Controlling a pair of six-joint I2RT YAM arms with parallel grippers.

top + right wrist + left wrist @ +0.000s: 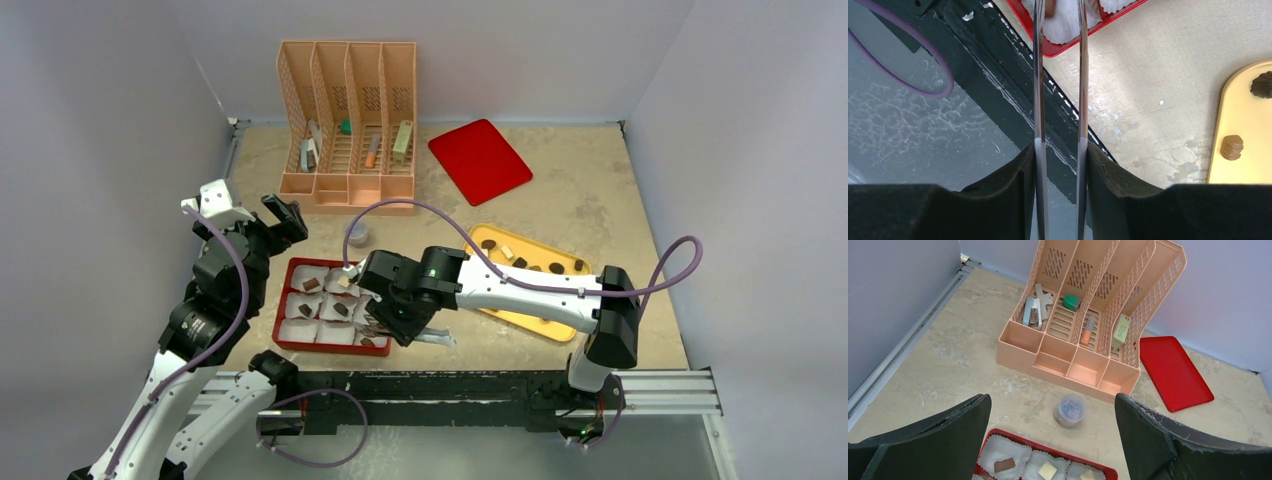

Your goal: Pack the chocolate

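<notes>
The chocolate lies in two places. Brown and cream pieces (341,310) sit in white paper cups in the red tray (290,342); more pieces (488,244) lie on the yellow tray (530,320). My right gripper (398,325) points down by the red tray's near right corner, shut on metal tongs (1038,75). The tong tips reach over a cup in that red tray (1058,49). A brown piece (1050,5) shows between them; whether it is pinched I cannot tell. My left gripper (1052,405) hangs open and empty above the tray's far left edge (1048,446), over a brown square (1004,464) and a cream one (1047,470).
A peach desk organizer (348,130) with small items stands at the back. A red lid (480,160) lies to its right. A small clear jar of clips (357,236) sits just beyond the red tray. The black mounting rail (450,385) runs along the near edge.
</notes>
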